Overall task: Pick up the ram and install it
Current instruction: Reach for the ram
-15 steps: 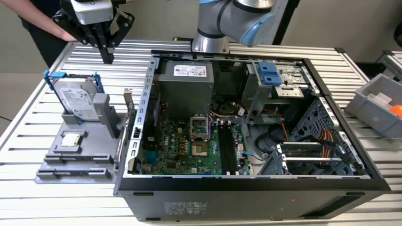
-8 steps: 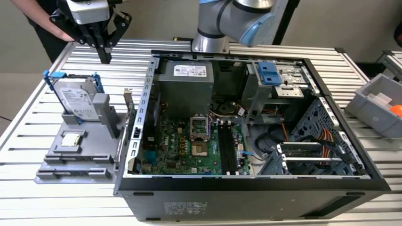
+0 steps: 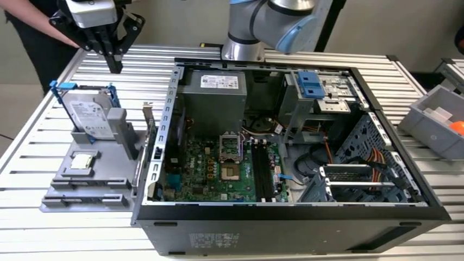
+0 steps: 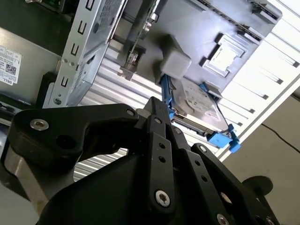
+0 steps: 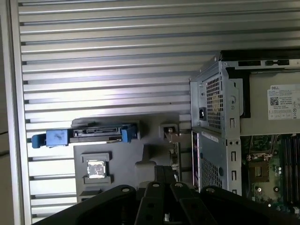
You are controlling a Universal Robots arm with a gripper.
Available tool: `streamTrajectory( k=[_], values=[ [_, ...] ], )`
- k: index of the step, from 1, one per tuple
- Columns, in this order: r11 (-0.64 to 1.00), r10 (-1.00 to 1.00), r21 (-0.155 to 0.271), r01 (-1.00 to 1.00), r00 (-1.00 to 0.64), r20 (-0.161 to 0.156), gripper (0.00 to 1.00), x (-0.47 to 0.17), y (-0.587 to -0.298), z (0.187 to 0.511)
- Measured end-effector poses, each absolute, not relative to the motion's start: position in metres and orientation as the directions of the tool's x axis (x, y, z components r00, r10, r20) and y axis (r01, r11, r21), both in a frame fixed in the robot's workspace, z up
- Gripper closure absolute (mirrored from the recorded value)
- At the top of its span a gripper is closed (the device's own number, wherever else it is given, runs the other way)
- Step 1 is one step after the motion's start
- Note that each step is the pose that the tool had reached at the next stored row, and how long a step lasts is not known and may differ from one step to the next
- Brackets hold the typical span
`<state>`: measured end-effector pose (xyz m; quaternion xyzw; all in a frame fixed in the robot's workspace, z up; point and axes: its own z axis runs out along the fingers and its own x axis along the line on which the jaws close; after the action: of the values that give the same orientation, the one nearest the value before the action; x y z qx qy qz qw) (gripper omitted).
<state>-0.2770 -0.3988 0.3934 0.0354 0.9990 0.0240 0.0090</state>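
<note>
Left of the near computer case (image 3: pixel 290 228), the ram (image 3: pixel 149 125) is stood upright in a grey holder (image 3: pixel 87 191), not yet picked; the closed, empty gripper (image 3: pixel 114 65), held above and beyond, must be opened and lowered.

At the exterior view's left a person (image 3: pixel 29 24) is cut off by the edge, and so is the grey bin (image 3: pixel 435 119) at its right; in both wrist views much of the gripper (image 4: pixel 158 107) runs off the edge
</note>
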Motion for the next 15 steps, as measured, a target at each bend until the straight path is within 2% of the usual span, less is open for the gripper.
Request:
streamTrajectory(
  k=[15],
  values=[
    [0.996,0.071,0.049,0.07,-0.997,-0.016,1.0,-0.296,-0.399,0.393]
  ],
)
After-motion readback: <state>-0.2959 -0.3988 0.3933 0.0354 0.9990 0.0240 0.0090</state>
